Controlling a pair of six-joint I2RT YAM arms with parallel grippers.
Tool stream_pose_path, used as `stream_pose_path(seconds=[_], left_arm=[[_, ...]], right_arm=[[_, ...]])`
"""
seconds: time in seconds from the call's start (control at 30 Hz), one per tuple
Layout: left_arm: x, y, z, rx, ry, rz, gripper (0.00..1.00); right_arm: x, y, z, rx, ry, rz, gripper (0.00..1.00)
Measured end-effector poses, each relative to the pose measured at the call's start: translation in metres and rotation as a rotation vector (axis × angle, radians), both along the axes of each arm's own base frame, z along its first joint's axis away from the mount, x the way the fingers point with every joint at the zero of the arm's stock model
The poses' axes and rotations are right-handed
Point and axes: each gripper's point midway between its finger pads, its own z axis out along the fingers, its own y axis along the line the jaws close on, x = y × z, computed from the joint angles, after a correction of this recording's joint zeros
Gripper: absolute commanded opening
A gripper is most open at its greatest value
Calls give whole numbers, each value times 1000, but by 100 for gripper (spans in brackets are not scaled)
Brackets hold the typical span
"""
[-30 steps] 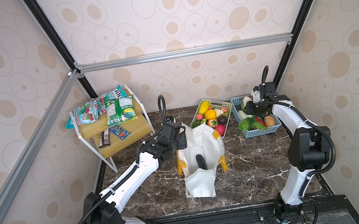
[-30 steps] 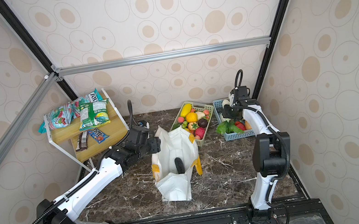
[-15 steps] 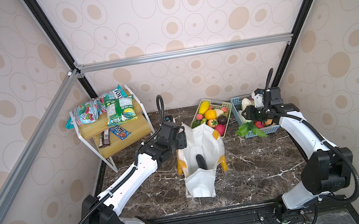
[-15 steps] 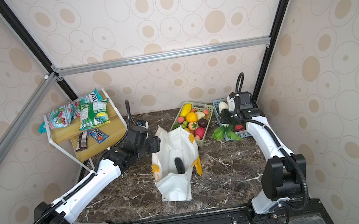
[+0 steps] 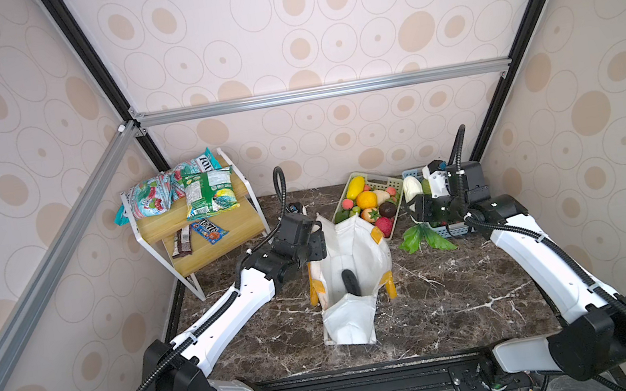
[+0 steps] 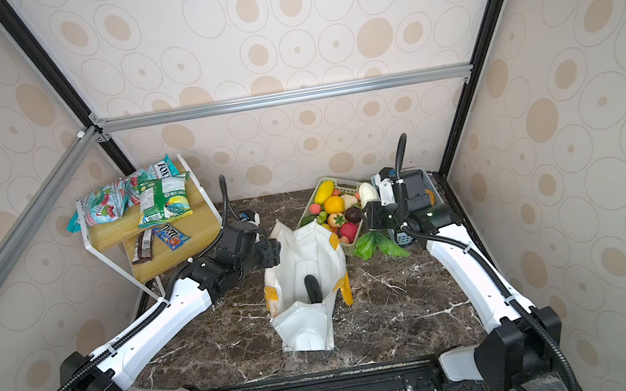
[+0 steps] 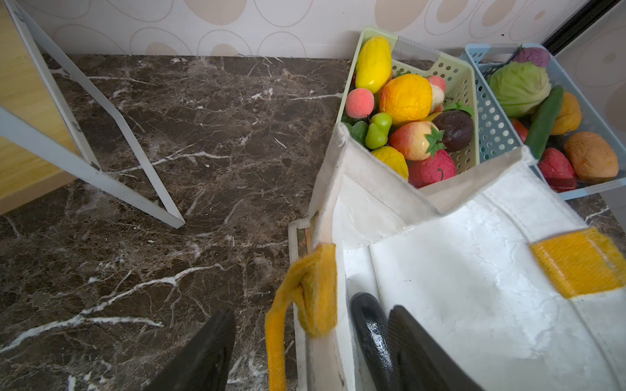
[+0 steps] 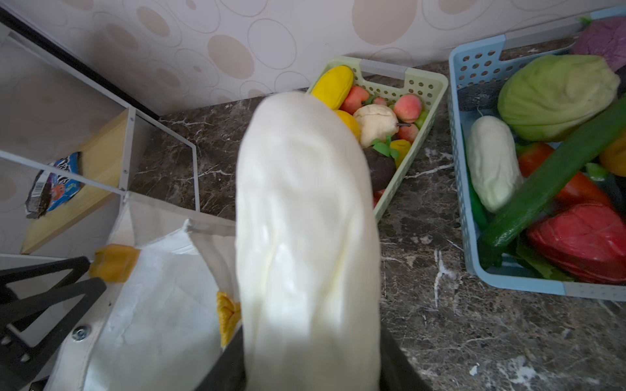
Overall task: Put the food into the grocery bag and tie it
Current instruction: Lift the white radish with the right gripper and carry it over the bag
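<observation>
Left of centre in a top view, the left hand (image 5: 315, 243) has its fingers apart, straddling the rim of the grocery bag (image 5: 349, 325) on the worktop (image 5: 445, 303). To the right, the right hand (image 5: 417, 216) is clamped on a long white vegetable (image 5: 426, 239), between the bag and the blue basket (image 5: 450, 231).

Marble tabletop (image 5: 465, 295): grocery bag (image 5: 349, 325), shelf rack (image 5: 233, 238), 2 baskets (green basket (image 7: 462, 88) beside blue basket (image 7: 493, 125))

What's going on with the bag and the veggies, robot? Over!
Left gripper open, straddling bag rim. Right gripper shut on long white vegetable, above table near bag. One eggplant in bag. Nothing blocking the bag's mouth.
</observation>
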Motion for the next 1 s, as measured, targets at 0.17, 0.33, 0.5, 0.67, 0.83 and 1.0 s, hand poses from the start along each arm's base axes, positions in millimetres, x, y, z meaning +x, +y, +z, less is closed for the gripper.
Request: stream_pose_path(seconds=[0.17,0.33,0.5,0.67,0.83,1.0], left_arm=[[0,-1,0,-3,-2,-2,72],[1,-1,0,-6,-5,-3,72],[1,-1,0,-6,-5,-3,72],[0,-1,-2,-4,-1,-3,72],[0,-1,-3,-4,2,-4,72],[-1,-1,-5,-2,6,-5,72]], right_arm=[[-16,23,12,11,-24,52,46],[-35,48,18,30,-36,114,46],[-52,69,21,39,-38,163,46],[-67,91,17,38,-27,216,46],[-80,110,14,31,-21,264,46],[-90,130,7,30,-5,304,47]])
